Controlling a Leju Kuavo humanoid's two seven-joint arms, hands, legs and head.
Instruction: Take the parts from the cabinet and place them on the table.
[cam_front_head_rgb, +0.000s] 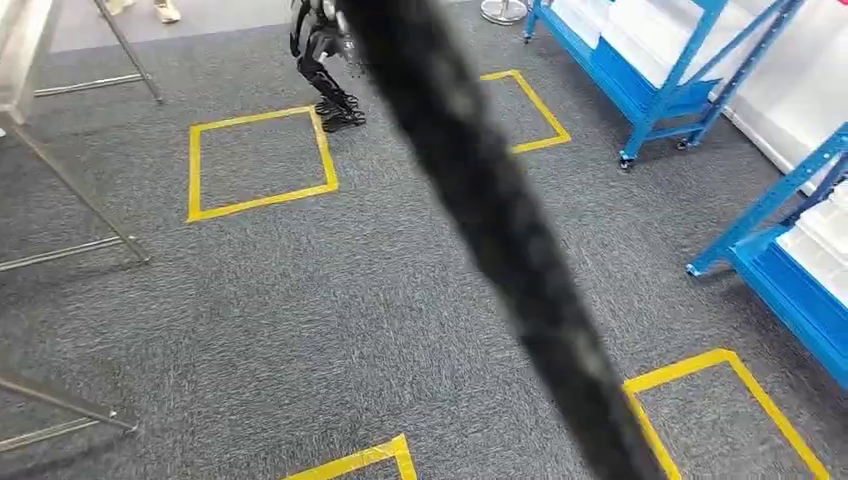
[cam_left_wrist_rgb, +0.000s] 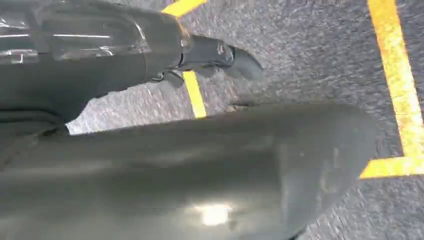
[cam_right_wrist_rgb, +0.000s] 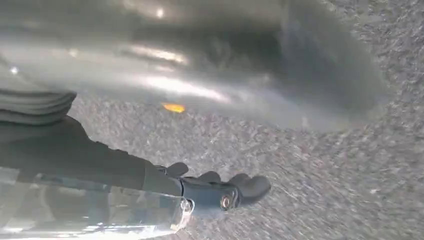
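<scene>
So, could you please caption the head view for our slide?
Grey carpet marked with yellow tape squares, blue racks at right, blurred dark cable crossing the frame.

Yellow tape squares (cam_front_head_rgb: 261, 162) mark grey carpet (cam_front_head_rgb: 330, 320) beside metal stands (cam_front_head_rgb: 70, 215).

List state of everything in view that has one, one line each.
left hand: holds nothing, hangs over the carpet
right hand: holds nothing, hangs over the carpet
blue racks: upright, white bins on the shelves
other robot: standing on the carpet
tape squares: nothing inside them
</scene>
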